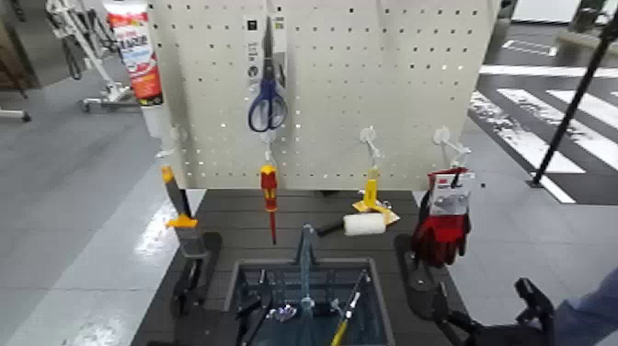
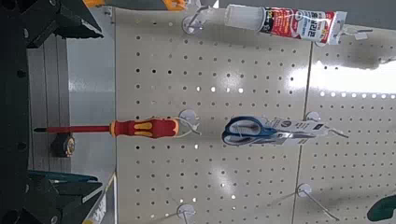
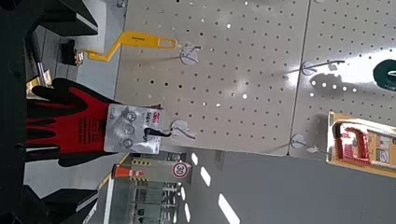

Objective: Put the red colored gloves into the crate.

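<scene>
The red gloves (image 1: pixel 441 230) with black parts hang by their white card from a pegboard hook at the right, above the dark table. They also show in the right wrist view (image 3: pixel 75 126), still on the hook. The blue-grey crate (image 1: pixel 276 269) with its upright central handle stands at the front middle and holds several tools. My right gripper (image 1: pixel 414 267) is low on the table, just below and right of the gloves, right of the crate. My left gripper (image 1: pixel 195 276) rests left of the crate.
On the pegboard (image 1: pixel 368 74) hang blue scissors (image 1: pixel 268 101), a red-handled screwdriver (image 1: pixel 268 189), a sealant tube (image 1: pixel 136 51) and a yellow-handled roller (image 1: pixel 365 221). An orange-and-black tool (image 1: pixel 179 221) hangs at the left. A person's blue sleeve (image 1: pixel 589 317) is at the bottom right.
</scene>
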`<state>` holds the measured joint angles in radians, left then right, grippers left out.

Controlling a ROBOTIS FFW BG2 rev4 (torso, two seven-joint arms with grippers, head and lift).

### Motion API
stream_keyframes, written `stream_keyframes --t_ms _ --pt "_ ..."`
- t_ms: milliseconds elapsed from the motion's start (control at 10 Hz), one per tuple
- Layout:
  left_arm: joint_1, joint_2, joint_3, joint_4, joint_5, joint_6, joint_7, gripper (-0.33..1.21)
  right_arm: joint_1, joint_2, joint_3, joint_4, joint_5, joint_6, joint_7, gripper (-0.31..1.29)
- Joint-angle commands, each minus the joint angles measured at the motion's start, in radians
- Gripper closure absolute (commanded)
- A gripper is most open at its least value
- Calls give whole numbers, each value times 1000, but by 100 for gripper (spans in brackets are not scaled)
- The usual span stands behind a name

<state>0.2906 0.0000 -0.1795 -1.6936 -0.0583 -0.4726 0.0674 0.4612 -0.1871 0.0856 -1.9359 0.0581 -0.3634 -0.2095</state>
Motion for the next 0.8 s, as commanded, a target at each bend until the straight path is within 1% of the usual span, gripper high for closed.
stream_keyframes --t_ms 100,300,400,500,600,700,800 --pt "-1 -28 0 2 0 2 0 14 -1 0 -3 0 -4 4 5 8" --pt "-1 -28 2 2 0 2 0 14 -1 0 -9 0 -12 9 19 8" --pt "-1 -29 2 2 0 2 0 14 -4 0 -20 -2 -44 29 38 8" --pt "-2 -29 2 3 0 2 0 14 -13 0 -32 -11 -34 47 61 8" --pt "-2 -29 0 2 0 2 -1 14 -24 0 -46 -14 -43 61 94 8" --pt "-4 -34 -2 3 0 2 -1 14 -38 -2 -75 -32 -67 109 124 8" --pt "-4 -40 -2 6 0 2 -5 14 -81 2 -127 -41 -76 169 237 8"
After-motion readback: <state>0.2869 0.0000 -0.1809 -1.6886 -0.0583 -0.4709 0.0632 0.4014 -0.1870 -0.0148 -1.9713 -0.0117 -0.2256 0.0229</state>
